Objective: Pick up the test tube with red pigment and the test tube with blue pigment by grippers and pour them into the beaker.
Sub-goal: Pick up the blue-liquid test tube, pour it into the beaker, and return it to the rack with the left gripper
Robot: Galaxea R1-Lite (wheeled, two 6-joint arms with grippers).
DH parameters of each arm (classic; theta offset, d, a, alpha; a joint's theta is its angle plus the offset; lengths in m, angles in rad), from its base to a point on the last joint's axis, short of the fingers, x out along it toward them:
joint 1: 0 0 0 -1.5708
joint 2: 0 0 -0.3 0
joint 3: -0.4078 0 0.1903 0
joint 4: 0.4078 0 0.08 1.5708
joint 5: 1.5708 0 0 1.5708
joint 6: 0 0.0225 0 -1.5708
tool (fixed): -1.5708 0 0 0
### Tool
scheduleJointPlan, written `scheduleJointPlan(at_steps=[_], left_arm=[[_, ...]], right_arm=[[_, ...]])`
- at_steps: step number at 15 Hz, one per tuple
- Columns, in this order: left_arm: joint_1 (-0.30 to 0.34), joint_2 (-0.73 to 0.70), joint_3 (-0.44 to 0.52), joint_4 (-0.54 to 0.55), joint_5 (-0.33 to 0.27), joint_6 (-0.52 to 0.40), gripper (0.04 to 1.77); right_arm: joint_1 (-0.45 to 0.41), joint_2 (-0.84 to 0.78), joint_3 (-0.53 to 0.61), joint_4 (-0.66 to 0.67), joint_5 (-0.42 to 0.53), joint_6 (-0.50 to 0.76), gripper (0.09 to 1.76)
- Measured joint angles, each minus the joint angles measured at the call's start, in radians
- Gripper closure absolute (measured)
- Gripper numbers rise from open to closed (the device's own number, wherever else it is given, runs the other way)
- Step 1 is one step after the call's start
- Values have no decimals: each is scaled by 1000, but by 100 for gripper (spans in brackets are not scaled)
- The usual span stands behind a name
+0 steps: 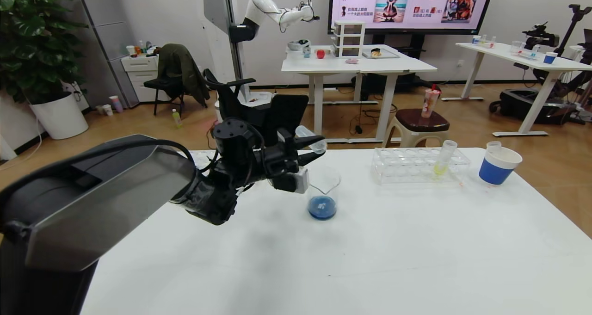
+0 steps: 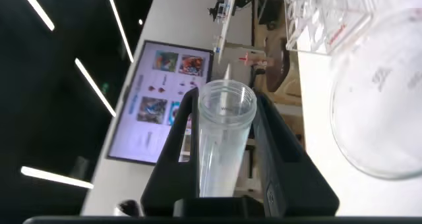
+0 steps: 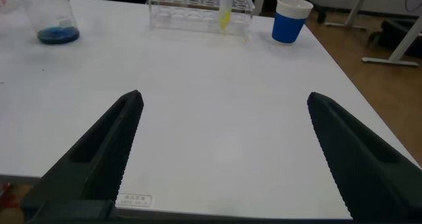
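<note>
A white table [image 1: 370,259] is being viewed from above and behind. The left gripper [image 1: 309,149] is being held raised over the beaker [image 1: 323,195], its fingers closed on a clear test tube [image 1: 311,138] that is being tipped nearly level, mouth pointing over the beaker's rim. The tube appears emptied; in the left wrist view only a pale film is showing inside it [image 2: 224,138]. Blue liquid is lying in the beaker's bottom, so this is judged to be the test tube with blue pigment, being held tilted so the last drops drain out.

No test tube with red pigment is being shown anywhere. In the clear rack [image 1: 418,165] on the far side of the table, only a yellow-liquid tube [image 1: 443,159] is standing upright, kept there out of the pouring path. A blue-and-white paper cup [image 1: 499,165] is sitting just beside the rack.

The right gripper [image 3: 224,151] is being held low over bare table, its fingers spread wide with nothing between them, idle.

Faint markings on the beaker wall [image 2: 379,79] and a small label near the right gripper's base [image 3: 134,200] cannot be read. Text on the distant wall screen [image 1: 411,3] is too small to make out.
</note>
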Motion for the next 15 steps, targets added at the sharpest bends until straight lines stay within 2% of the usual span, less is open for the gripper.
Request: scheduleJointPlan(at_steps=[2,4,7,8,12,14,15], left_arm=[[-19,-40,13,-10,119,-204,130],[-39,-75,33,-59,279,-405,130],[-80,-105,53,-138,607,-695,130],[-93,-113,58,-139,692,-777,130],[-117,-137,103,-115,944,-1039,130],[-141,-142,117,-19,1080,-1190,130],[-151,-146,117,36,1116,-1263,130]], right_arm=[[0,0,0,0,0,0,11],[0,0,0,0,0,0,11],[0,0,0,0,0,0,11],[0,0,0,0,0,0,11],[0,0,0,0,0,0,11],[0,0,0,0,0,0,11],[0,0,0,0,0,0,11]])
